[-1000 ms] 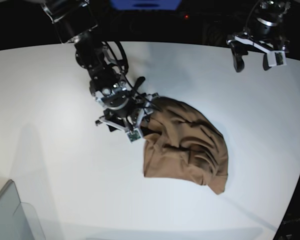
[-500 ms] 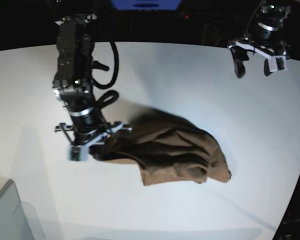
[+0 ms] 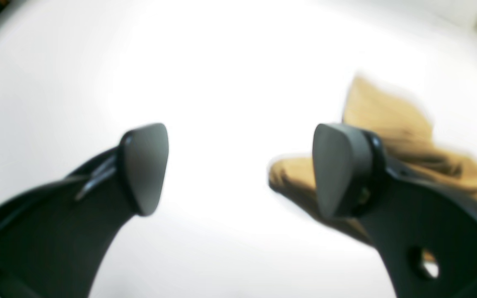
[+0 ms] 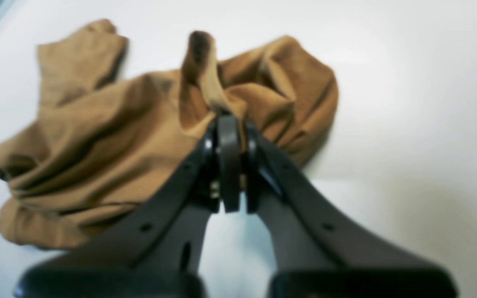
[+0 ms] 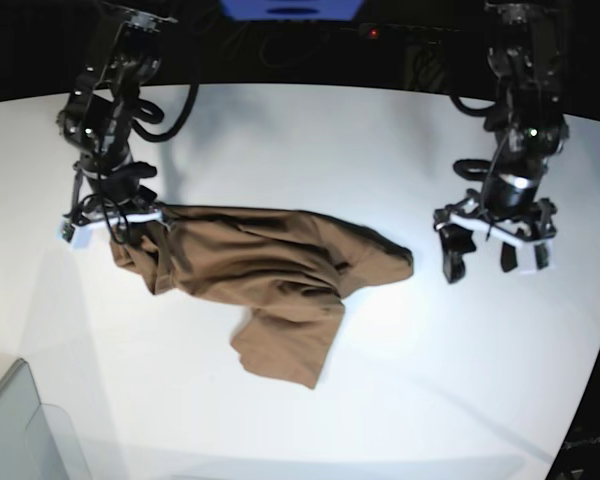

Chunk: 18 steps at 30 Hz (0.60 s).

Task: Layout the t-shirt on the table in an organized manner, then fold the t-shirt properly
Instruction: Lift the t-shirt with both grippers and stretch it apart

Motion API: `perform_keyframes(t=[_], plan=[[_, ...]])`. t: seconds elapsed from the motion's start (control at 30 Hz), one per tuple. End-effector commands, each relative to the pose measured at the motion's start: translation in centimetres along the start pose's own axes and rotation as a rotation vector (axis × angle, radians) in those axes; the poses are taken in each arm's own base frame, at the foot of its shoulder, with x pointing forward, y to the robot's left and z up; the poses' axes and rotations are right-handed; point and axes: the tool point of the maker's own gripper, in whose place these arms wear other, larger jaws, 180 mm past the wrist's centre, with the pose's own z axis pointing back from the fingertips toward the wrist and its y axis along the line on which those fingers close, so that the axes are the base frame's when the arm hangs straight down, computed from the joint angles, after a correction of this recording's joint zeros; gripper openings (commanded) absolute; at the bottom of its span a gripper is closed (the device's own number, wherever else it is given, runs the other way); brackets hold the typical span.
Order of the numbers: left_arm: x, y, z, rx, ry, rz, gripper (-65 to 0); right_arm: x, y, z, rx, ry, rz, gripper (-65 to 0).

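Tan-brown t-shirt (image 5: 260, 265) stretched sideways across the white table (image 5: 330, 140)

One bunched end is raised off the surface at the base view's left; from there the creased cloth runs right to a blunt point, a loose flap spilling toward the table's near side.
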Motion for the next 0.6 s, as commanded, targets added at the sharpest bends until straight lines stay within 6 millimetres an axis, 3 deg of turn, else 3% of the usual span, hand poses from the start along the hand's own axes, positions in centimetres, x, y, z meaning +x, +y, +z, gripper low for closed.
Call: perform_keyframes(t=[0.0,0.13,0.23,0.47,0.57], plan=[[1.2,-0.6,-1.1,-0.016,-0.022,0.0,-12.7,1.6,0.5,0.1,0.022,-0.047,0.018,-65.0],[-1.8,-1.9,-4.7,-0.038,0.085,0.04,-12.8,1.3,-0.2,0.3,0.009,-0.034,0.04,-65.0],[-2.6,-3.2,-6.8,-0.065,0.126,0.027,-12.9,1.3,-0.5,0.3,0.004,-0.032,0.049,-65.0],[-5.0,-3.9,-8.8,-0.076,0.208,0.01,-13.4,1.6,-0.9,0.3,-0.004,-0.036,0.063,-65.0],[-6.2,-4.3,-9.3,-0.084,0.247,-0.004,-23.3,1.7,-1.1,0.3,-0.008,-0.036,0.064,-65.0]])
